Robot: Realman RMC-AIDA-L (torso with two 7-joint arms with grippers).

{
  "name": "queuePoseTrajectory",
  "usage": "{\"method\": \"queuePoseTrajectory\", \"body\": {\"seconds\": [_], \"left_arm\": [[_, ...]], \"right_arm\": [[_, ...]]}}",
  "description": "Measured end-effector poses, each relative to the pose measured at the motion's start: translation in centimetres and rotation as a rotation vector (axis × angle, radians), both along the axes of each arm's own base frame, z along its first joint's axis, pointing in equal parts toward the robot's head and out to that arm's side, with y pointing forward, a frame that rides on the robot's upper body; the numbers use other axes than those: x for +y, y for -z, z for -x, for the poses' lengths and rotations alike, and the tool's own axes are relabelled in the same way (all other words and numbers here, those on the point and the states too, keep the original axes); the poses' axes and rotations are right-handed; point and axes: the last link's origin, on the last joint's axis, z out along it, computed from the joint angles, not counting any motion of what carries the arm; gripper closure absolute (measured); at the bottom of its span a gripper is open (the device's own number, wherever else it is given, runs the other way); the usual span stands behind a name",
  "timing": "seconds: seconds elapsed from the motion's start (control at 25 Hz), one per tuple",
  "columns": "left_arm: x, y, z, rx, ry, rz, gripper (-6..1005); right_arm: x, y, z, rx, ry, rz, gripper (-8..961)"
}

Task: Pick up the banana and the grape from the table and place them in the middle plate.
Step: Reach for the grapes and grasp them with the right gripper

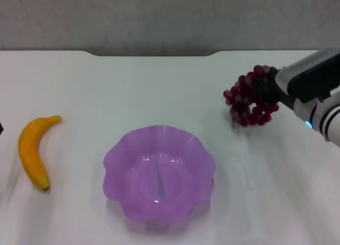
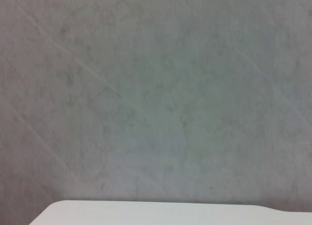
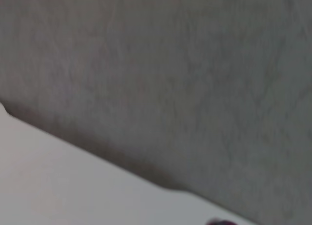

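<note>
Middle plate (image 1: 158,173) nearest, bench (image 1: 159,85) centre, nothing inside. Banana (image 1: 34,151) at plate's 9 o'clock, flat on bench, well apart, dark tip near. Grape (image 1: 251,102) at plate's 2 o'clock, against right claw (image 1: 267,91); claw clenched on bunch. Left claw out of sight.
</note>
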Motion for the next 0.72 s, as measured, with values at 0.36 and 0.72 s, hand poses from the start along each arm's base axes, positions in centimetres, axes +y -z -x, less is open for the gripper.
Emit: {"method": "queuePoseTrajectory", "body": {"seconds": [0.36, 0.72], "left_arm": [[-0.3, 0.0, 0.3, 0.001, -0.008, 0.000, 149], [-0.3, -0.1, 0.3, 0.001, -0.008, -0.001, 148]], "right_arm": [[0.0, -1.5, 4.7, -0.034, -0.131, 0.000, 638], [-0.7, -2.3, 6.8, -0.035, -0.184, 0.008, 847]]}}
